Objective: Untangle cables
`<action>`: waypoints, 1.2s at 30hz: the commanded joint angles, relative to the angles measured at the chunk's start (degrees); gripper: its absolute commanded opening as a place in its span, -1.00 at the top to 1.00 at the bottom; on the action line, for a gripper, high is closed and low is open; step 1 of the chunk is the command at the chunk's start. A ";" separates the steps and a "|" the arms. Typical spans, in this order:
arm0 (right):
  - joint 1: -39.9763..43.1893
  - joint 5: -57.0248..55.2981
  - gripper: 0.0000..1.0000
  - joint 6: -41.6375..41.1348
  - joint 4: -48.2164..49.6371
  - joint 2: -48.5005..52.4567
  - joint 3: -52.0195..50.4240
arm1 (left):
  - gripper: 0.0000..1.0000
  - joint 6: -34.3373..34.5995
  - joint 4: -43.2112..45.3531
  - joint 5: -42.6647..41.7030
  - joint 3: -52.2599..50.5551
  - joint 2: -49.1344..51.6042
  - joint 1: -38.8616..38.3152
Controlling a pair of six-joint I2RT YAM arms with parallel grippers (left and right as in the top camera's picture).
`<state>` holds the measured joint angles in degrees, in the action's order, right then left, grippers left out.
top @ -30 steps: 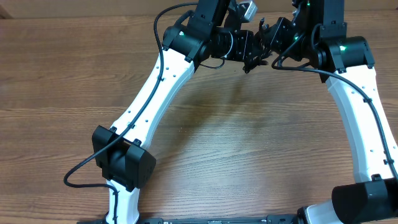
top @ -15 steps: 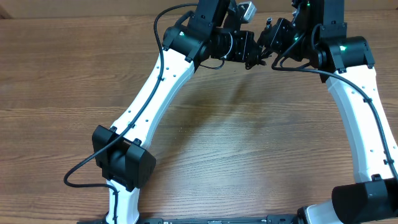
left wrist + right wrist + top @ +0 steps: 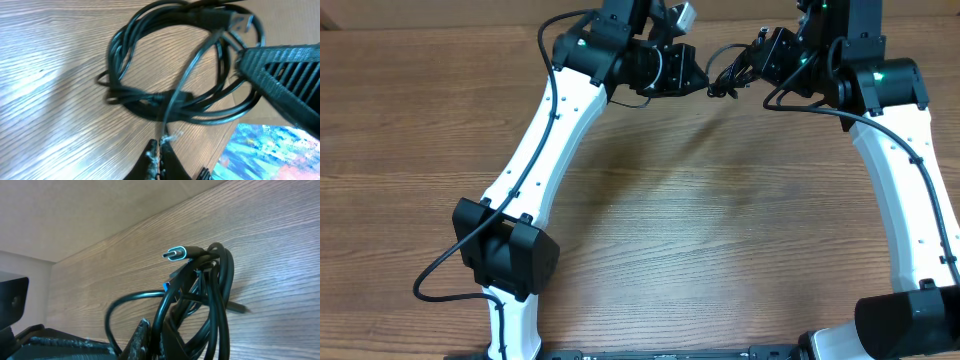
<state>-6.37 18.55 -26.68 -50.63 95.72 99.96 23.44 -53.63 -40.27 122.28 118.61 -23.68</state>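
— Where's the tangle?
— The cables point(image 3: 724, 76) hang above the wood-grain table's point(image 3: 670, 230) far half. My left gripper point(image 3: 160, 152) pinches one thin strand, and my right gripper point(image 3: 150, 340) clamps the glossy black coil.
— Plan?
— I'd draw that strand out slowly, so the rubbery loops and silver plug point(image 3: 180, 253) don't cinch.
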 commanded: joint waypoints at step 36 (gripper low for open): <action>2.60 -0.83 0.92 1.29 -2.27 -2.60 1.53 | 0.01 -3.45 3.82 2.91 -0.26 2.43 -4.22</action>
<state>-3.84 17.19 -25.87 -53.21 95.72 99.96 20.64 -50.46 -34.72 122.10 119.61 -28.03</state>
